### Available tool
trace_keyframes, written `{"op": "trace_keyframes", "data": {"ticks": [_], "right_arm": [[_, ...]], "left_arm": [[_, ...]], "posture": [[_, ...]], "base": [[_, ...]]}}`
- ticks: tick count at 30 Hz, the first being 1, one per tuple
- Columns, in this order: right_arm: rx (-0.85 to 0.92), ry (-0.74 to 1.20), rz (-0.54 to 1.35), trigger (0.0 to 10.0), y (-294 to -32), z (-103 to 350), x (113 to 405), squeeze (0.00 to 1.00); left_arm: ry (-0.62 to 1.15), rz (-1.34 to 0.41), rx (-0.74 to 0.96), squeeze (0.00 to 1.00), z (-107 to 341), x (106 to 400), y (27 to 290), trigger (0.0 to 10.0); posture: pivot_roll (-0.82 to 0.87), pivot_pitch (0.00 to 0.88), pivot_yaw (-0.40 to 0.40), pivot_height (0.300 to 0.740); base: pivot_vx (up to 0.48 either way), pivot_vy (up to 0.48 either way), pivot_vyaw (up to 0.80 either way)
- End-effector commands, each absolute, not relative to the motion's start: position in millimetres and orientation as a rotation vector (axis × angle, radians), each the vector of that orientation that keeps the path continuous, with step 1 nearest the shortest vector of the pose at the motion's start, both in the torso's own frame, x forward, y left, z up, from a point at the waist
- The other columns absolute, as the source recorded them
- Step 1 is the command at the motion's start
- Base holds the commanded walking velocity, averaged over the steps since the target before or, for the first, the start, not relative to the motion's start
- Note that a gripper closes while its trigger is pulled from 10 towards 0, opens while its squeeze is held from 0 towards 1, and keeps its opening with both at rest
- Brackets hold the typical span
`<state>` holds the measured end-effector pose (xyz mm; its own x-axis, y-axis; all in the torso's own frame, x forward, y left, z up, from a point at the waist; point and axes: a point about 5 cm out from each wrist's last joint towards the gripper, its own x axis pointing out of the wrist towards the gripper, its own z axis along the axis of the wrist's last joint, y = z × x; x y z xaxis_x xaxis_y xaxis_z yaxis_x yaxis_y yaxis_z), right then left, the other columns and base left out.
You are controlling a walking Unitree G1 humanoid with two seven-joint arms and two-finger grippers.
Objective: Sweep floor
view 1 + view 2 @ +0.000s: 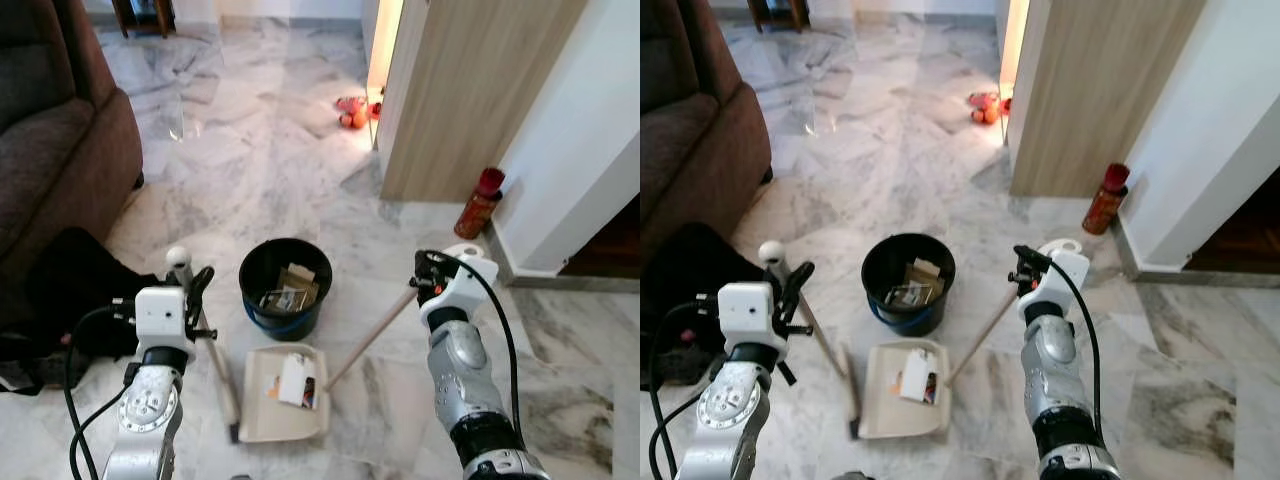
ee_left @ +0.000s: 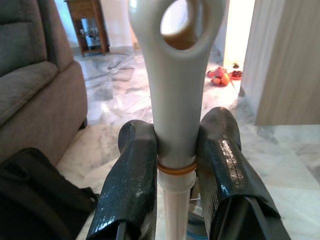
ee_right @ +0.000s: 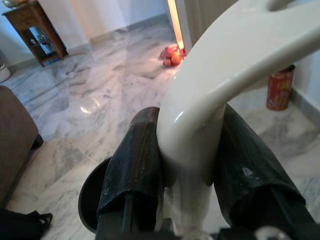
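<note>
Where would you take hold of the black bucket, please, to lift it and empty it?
Grip the black bucket by its open rim, coming down from above. It stands upright and its blue handle hangs down against the side, so the thin top edge looks like the best thing two fingers can pinch, probably on the side clear of the dustpan.

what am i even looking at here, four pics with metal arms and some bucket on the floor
These come from a humanoid house robot sweeping a marble floor. The two wide pictures are from a stereo camera on its head, looking down at its own silver arms. The two close-ups are from cameras on its wrists, looking along the black fingers.

The left gripper is shut on the broom handle, whose grey top has a hanging hole. The right gripper is shut on the cream dustpan handle.

On the floor in front, the dustpan holds bits of paper and litter, and just beyond it stands a black bucket with more rubbish inside. A brown sofa is on the left and a red can stands by the wall on the right.
</note>
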<state>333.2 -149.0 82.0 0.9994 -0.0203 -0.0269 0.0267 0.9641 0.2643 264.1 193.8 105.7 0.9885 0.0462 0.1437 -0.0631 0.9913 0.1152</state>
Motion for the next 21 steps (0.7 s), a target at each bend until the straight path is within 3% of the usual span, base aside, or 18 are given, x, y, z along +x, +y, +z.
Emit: {"op": "trace_keyframes", "data": {"ticks": [1,14,21], "right_arm": [[0.287,-0.028,-0.014,10.0,-146,91,336,0.00],[0.205,-0.118,-0.032,10.0,-169,106,327,0.00],[0.115,-0.194,-0.024,10.0,-181,123,304,0.00]], "left_arm": [[-0.176,0.060,0.119,0.00,113,264,196,10.0],[-0.171,0.053,0.138,0.00,110,262,198,10.0],[-0.116,0.053,0.166,0.00,93,256,200,10.0]], "posture": [[0.16,0.101,-0.022,0.740],[0.16,0.086,-0.024,0.740],[0.15,0.091,-0.020,0.740]], "base": [[0.000,0.000,0.00],[0.000,0.000,0.00],[0.000,0.000,0.00]]}}
